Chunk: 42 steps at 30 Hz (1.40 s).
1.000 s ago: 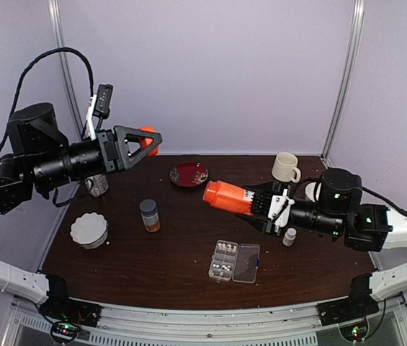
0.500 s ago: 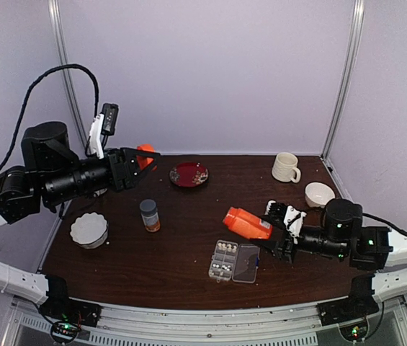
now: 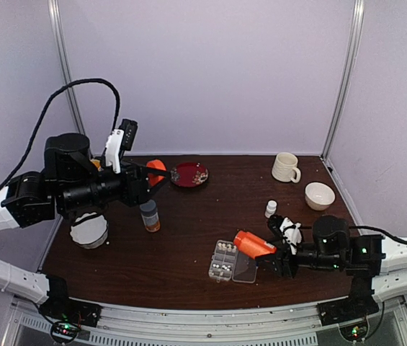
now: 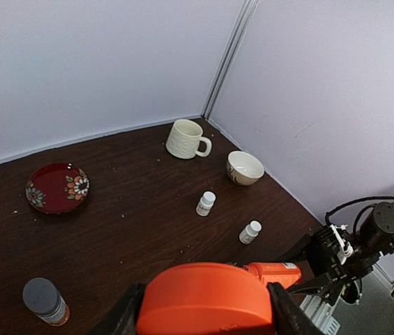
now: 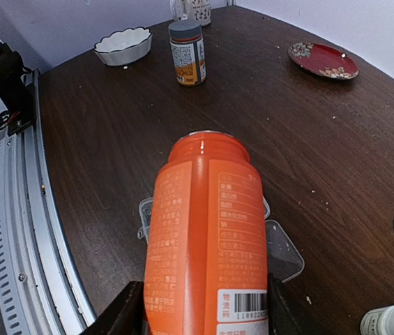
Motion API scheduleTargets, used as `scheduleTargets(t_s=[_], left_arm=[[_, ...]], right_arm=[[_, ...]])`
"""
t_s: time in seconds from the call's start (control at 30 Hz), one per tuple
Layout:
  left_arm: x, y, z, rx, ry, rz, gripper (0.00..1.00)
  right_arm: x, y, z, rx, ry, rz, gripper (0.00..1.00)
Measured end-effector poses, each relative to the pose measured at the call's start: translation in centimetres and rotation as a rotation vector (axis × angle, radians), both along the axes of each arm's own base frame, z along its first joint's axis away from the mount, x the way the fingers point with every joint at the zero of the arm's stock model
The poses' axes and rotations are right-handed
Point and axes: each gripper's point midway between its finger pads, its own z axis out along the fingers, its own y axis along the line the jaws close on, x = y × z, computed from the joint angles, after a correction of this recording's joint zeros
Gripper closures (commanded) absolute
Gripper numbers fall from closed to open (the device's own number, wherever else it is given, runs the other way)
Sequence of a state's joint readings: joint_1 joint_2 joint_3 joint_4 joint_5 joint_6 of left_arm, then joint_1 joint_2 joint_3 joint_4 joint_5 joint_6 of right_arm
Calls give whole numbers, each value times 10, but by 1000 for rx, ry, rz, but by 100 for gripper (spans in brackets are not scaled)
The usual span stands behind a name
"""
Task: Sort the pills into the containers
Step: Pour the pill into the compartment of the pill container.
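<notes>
Whitish pills [image 3: 222, 248] are kept in clear organiser compartments [image 3: 220, 260]; orange bottle [image 5: 207, 223] is pinched by right hand [image 5: 203, 314], orange cap [image 4: 207, 296] by left hand [image 4: 207, 315].

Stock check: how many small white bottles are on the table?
2. One white bottle stands near the mug; the second white bottle, nearer the right arm. The arms could hide more.

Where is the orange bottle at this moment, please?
In the top view the orange bottle is at the near right of the table, held in the right arm's fingers, its open mouth tilted above the clear organiser box.
</notes>
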<state>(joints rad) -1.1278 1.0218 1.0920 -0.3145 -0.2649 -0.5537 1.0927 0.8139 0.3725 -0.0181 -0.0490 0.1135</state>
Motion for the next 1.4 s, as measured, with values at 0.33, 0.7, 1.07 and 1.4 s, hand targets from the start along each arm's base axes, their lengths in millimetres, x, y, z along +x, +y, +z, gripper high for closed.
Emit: scheduleTargets(t_s=[0.33, 0.7, 1.07, 1.4], left_arm=[[3, -12, -33, 83, 29, -14, 84], [3, -12, -44, 105, 39, -18, 84], [3, -12, -45, 113, 32, -22, 84], [4, -16, -52, 140, 32, -32, 85]], right_arm=[[4, 0, -49, -132, 152, -50, 100], [4, 10, -47, -137, 176, -27, 100], [7, 18, -47, -184, 202, -17, 100], [8, 19, -49, -217, 220, -22, 100]])
